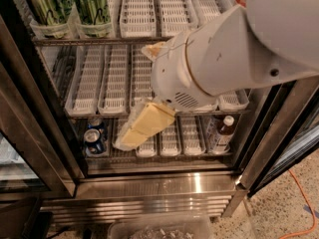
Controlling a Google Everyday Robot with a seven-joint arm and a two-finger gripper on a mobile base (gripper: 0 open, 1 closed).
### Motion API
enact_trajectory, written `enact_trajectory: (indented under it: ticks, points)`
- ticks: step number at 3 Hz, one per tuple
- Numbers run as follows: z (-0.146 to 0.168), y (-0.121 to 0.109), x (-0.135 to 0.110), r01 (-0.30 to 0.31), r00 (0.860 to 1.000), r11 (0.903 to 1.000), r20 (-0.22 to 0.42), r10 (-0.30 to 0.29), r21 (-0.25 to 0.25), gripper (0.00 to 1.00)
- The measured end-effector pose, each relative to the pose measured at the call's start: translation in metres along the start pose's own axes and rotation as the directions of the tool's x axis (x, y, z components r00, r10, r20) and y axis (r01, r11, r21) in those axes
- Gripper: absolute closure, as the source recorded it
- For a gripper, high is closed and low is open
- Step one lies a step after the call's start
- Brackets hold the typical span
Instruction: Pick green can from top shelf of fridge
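Green can (92, 4) stands at the top shelf's (137, 11) front-left corner. It is likely full, stiff and slick, so squeeze its mid-body. Gripper (130, 136) hangs lower, before the bottom rack (169, 146); it is open.

Upright at upper left of frame: shiny green can (92, 4) beside a twin green can (48, 4), in white trays on fridge (164, 185) top shelf (139, 19); gripper (130, 136) lower centre, well apart

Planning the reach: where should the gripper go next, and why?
Probably raise the yellowish gripper up and left: it hangs before the bottom wire rack, while the nearest shiny green aluminium can stands on the white-trayed top shelf, well above.
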State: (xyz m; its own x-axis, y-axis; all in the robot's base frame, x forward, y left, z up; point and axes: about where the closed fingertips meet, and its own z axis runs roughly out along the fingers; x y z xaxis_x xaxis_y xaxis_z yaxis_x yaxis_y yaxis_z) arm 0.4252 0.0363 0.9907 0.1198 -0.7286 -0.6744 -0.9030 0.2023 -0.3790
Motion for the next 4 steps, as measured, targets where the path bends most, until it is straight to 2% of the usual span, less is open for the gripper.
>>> enact_trajectory:
  ticks: [1, 2, 3, 4]
  points:
    - [0.028, 0.007, -0.007, -0.026, 0.999, 0.9986, 0.029, 0.024, 0.045, 0.00]
    - [0.061, -0.001, -0.025, -0.056, 0.995, 0.9919, 0.085, 0.046, 0.114, 0.00]
    - [0.082, -0.013, -0.043, -0.102, 0.986, 0.9792, 0.148, 0.076, 0.176, 0.00]
    - [0.099, -0.009, -0.063, -0.129, 0.978, 0.9751, 0.187, 0.095, 0.180, 0.00]
